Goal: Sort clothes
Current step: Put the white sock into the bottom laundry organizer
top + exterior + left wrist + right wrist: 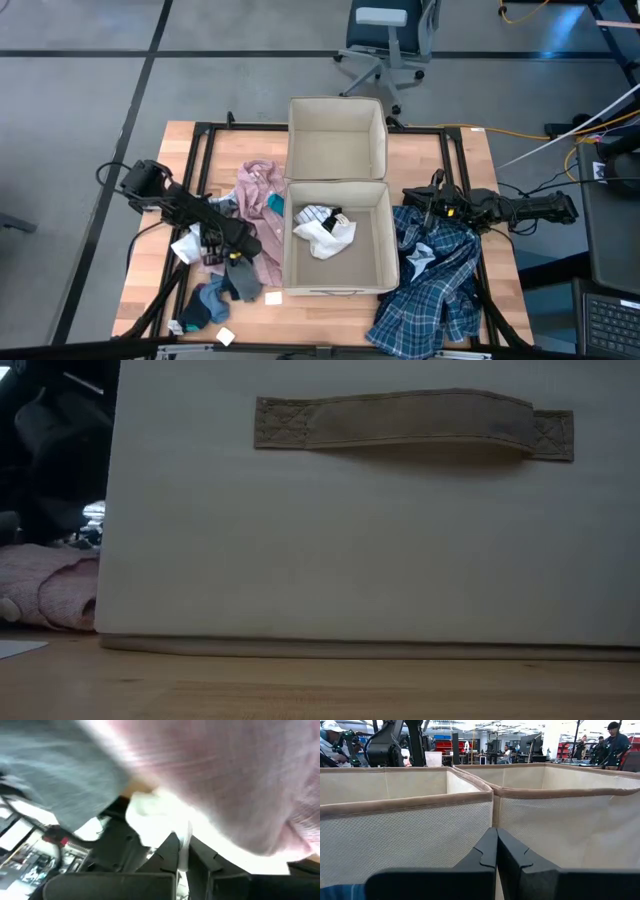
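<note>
The left gripper (232,247) was down in the heap of clothes on the left side of the table, its fingers closed together on a thin fold of white fabric (183,851), with the pink shirt (256,190) just beside it and spread toward the near bin (385,240). The step in hand looked like the pick: a piece had just been pinched but not yet raised. The next move would call for a straight lift clear of the heap, so the pink shirt and the grey sock (241,280) beside it did not drag along, then a carry over the bin's rim. The right gripper (412,200) waited over the plaid shirt (435,280) on the right, fingers pressed shut and empty, facing the bins' sides. A white top (325,235) already lay in the near bin; the far bin (337,112) showed nothing inside; blue socks (205,303) lay near the table's front edge. The high view alone gave this layout, but it hid the pinch under the arm. The left wrist view showed the pinch close up, with pink cloth (235,775) and grey cloth (60,780) hanging around it, though not which garment the white fold belonged to. The low view was almost filled by the bin's wall and handle (410,422), with a strip of pink shirt (50,585) at its edge. The right wrist view showed both bins' walls and people in the room beyond.
</note>
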Available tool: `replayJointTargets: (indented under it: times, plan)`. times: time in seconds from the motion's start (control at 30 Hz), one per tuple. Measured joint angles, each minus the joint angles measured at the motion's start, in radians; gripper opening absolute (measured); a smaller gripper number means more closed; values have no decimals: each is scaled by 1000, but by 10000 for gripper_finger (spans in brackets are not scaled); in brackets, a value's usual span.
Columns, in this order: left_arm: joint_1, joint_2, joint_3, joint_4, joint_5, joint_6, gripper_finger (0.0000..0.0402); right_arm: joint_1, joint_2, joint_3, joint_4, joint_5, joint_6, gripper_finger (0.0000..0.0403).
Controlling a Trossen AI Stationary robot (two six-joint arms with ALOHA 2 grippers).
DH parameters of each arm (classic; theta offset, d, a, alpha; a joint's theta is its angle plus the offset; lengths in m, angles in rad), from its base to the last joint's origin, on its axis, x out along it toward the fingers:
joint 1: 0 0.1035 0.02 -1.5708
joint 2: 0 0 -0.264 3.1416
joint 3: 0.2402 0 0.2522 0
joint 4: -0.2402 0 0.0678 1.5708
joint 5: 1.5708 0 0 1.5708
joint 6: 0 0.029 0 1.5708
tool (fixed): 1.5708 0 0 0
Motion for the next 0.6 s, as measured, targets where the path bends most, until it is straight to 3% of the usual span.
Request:
replayJointTargets:
  times: [0.37, 0.6]
  plan:
    - [7, -143, 137, -139, -122, -88, 8, 0, 0, 0, 0, 0, 0, 7]
    - [16, -275, 223, -195, -273, -172, 6, 0, 0, 0, 0, 0, 0, 7]
